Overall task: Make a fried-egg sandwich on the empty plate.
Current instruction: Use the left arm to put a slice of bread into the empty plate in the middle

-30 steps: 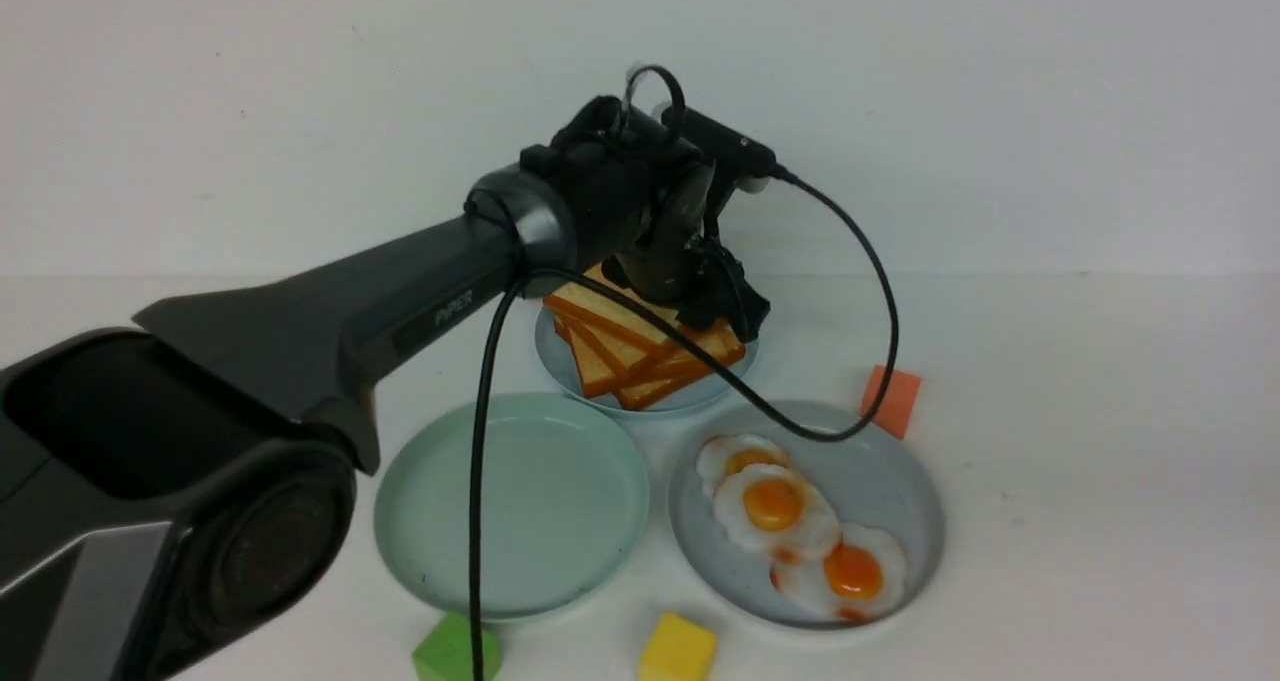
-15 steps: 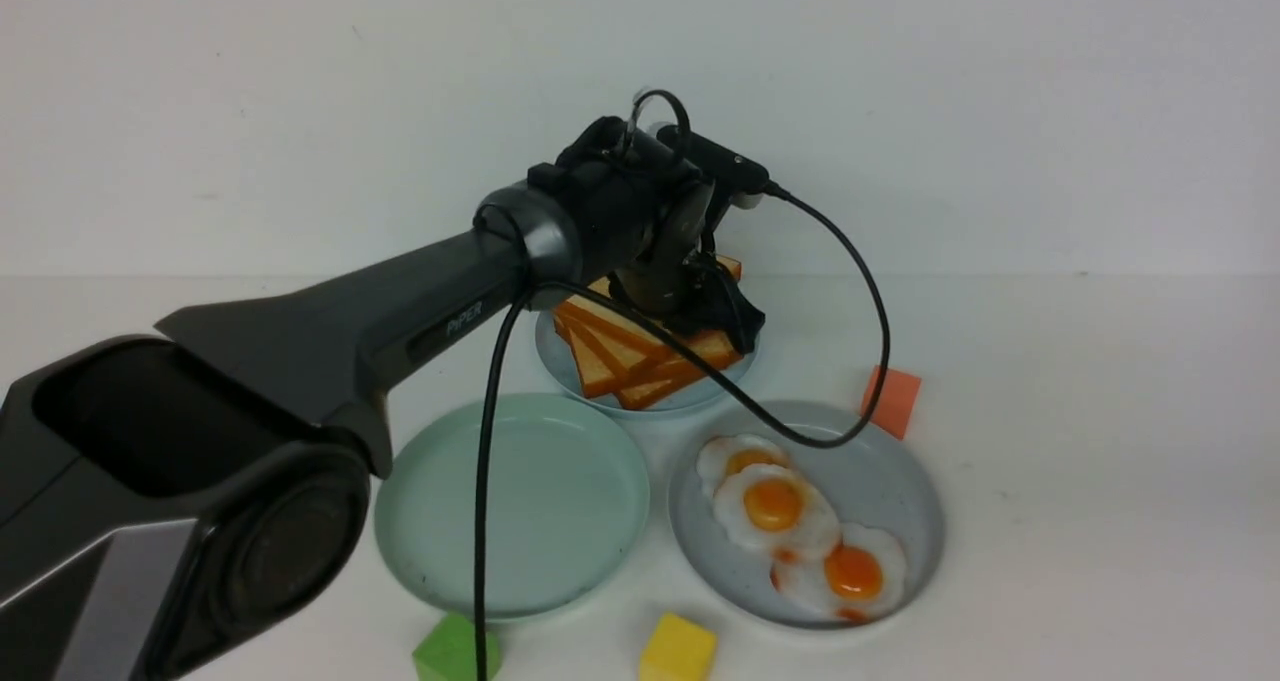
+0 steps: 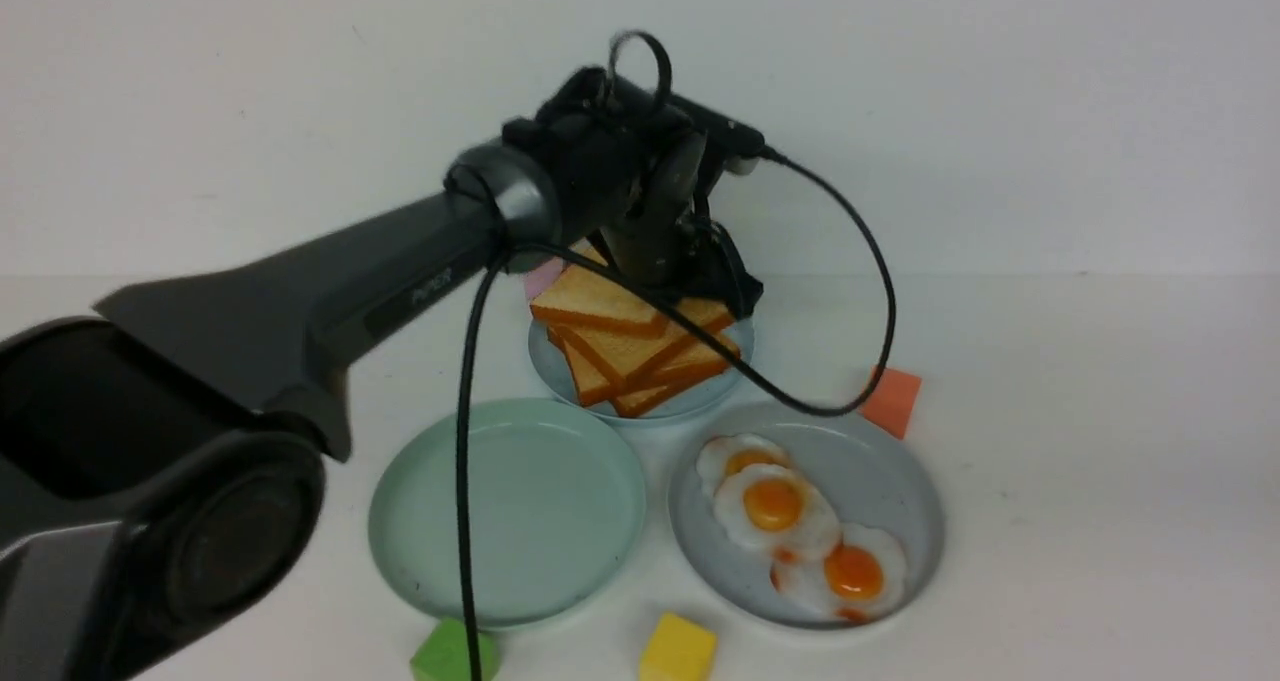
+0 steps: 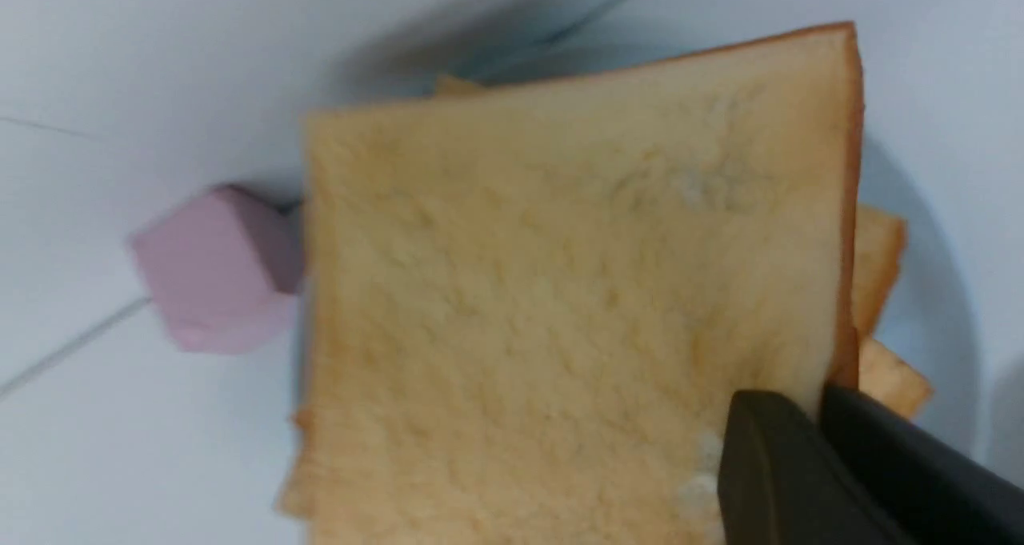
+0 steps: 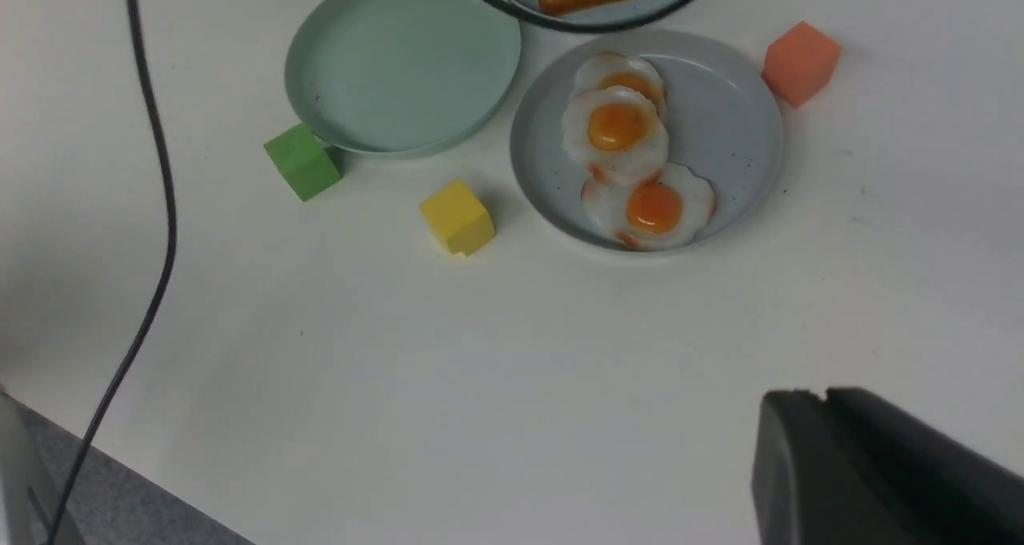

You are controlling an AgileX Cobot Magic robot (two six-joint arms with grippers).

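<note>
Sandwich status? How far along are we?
Done: nothing yet; the mint-green plate is bare. In hand: left tool pinches the top toast slice at its edge, above the toast pile. Left: place it, add a fried egg from the grey-blue plate, second slice on top.

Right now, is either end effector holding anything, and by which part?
The left end effector pinches the top square golden-tan toy toast slice by one crust edge, near a corner. The right end effector holds nothing.
</note>
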